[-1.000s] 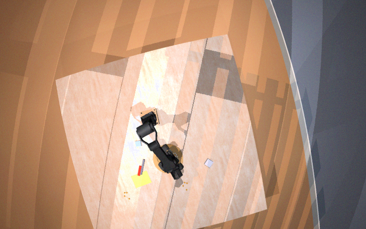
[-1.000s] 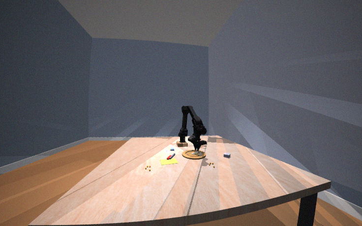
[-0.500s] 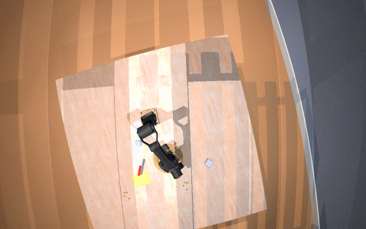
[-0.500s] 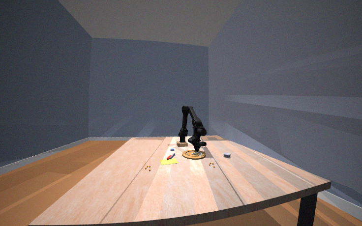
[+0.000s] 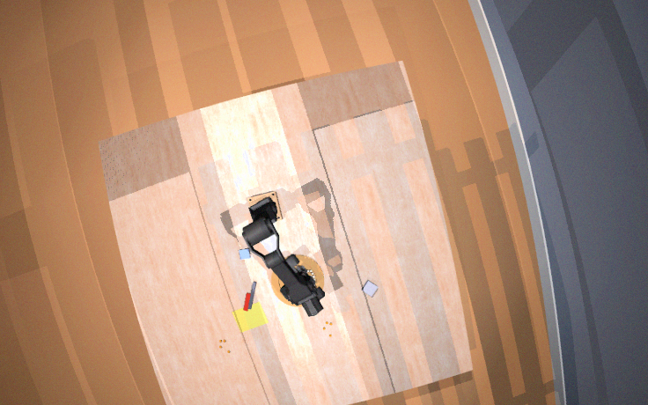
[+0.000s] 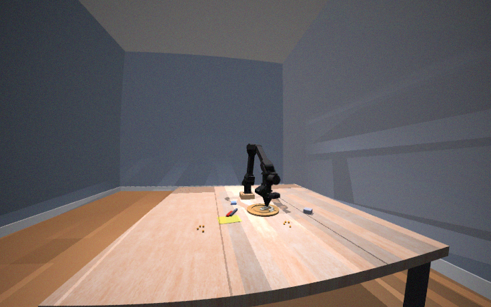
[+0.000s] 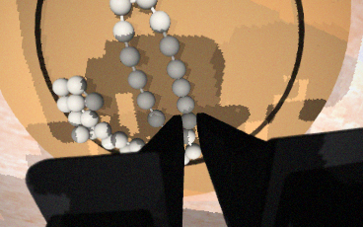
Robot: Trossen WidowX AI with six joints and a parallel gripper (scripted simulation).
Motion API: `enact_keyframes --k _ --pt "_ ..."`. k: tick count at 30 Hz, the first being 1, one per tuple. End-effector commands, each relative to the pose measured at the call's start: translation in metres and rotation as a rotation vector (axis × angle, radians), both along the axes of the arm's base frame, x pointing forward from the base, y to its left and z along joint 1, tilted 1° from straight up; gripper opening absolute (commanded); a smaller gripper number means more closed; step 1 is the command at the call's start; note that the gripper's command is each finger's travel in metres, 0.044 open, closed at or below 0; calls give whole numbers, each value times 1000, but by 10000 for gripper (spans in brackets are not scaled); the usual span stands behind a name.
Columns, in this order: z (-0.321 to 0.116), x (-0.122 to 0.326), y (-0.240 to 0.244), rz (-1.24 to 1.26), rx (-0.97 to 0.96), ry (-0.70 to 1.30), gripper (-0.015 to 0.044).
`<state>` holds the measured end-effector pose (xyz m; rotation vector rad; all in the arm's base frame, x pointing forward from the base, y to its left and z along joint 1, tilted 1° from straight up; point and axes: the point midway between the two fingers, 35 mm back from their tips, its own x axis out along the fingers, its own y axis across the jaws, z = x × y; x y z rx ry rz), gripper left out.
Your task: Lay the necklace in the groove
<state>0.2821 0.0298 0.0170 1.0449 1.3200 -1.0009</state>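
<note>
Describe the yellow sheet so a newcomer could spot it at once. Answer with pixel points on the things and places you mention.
On the wooden table (image 5: 150,241) (image 6: 156,251), find the black arm (image 5: 291,279) (image 6: 251,163) bending over the round board (image 5: 317,268) (image 6: 255,209) (image 7: 321,59). Beside that board, next to a red-and-dark pen-like object (image 5: 247,300) (image 6: 230,213), lies the sheet (image 5: 250,318) (image 6: 229,219). It is flat, four-sided and the only bright yellow thing there.

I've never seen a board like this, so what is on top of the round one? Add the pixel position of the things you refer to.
A white bead necklace (image 7: 181,88) lies partly bunched on the round board (image 5: 313,261) (image 6: 251,211) (image 7: 326,49). The black gripper (image 7: 188,121) hides some beads and part of the groove.
</note>
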Motion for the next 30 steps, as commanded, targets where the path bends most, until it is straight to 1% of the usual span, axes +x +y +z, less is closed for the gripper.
enact_keyframes --k 1,11,22,30 --pt "0 0 0 1 2 0 0" --pt "6 -3 1 -4 -1 5 0" --pt "6 -33 12 -4 0 7 0" --pt "0 -33 12 -4 0 7 0"
